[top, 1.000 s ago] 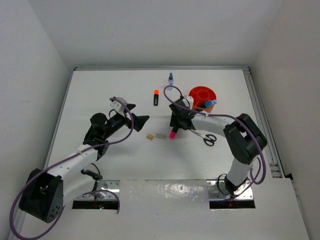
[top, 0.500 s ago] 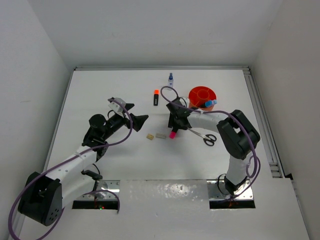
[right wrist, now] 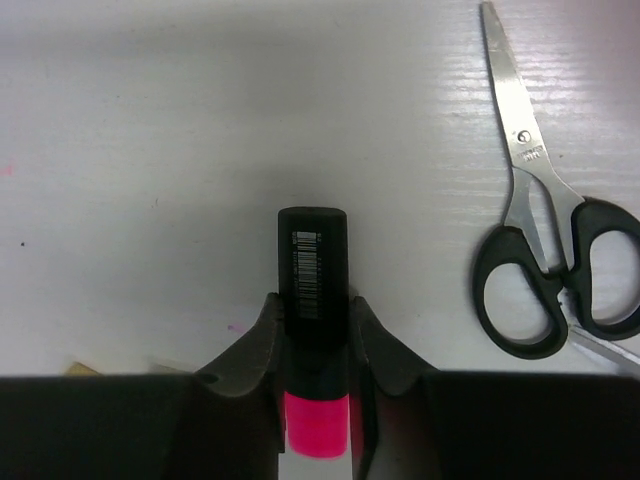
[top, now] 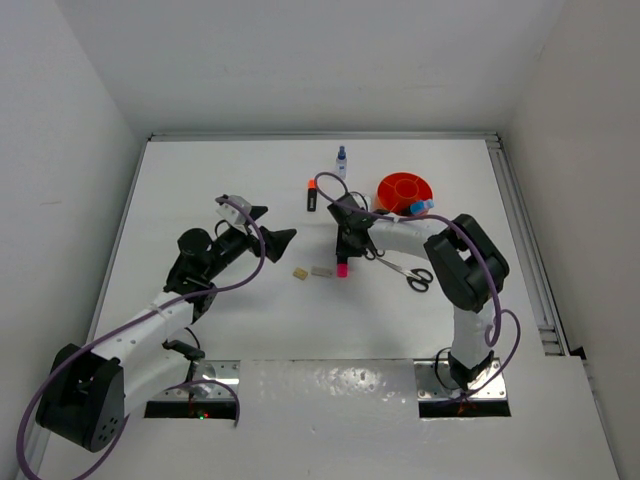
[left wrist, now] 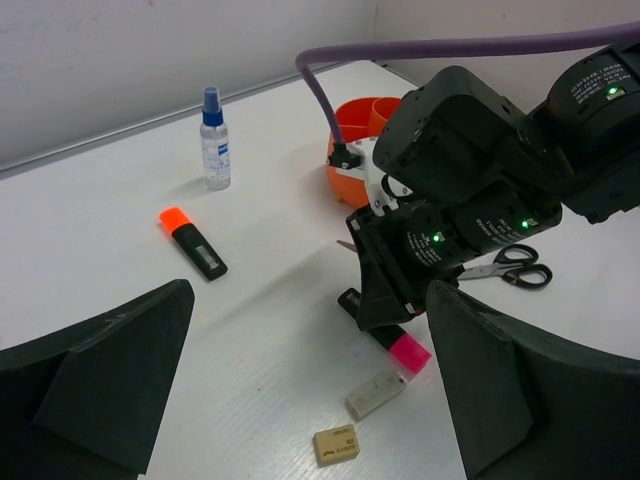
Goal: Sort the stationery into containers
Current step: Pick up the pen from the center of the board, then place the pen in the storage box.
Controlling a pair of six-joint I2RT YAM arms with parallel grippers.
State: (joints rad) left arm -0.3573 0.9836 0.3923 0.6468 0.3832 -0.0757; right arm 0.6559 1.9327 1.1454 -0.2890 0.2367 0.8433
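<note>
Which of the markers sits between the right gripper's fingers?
The pink-capped marker, its black body pinched by the right gripper. The orange-capped marker lies free, apart from it.

Pink-cap marker (right wrist: 313,290) lying flat, pinched at mid-body; scissors (right wrist: 527,170) shut, just beside; orange tub (top: 400,185) upright, nr

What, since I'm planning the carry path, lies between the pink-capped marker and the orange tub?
A pair of scissors. The scissors lie to the right of the pink-capped marker, one pair across the straight line to the orange tub. The right arm hides part of that stretch in the top view.
</note>
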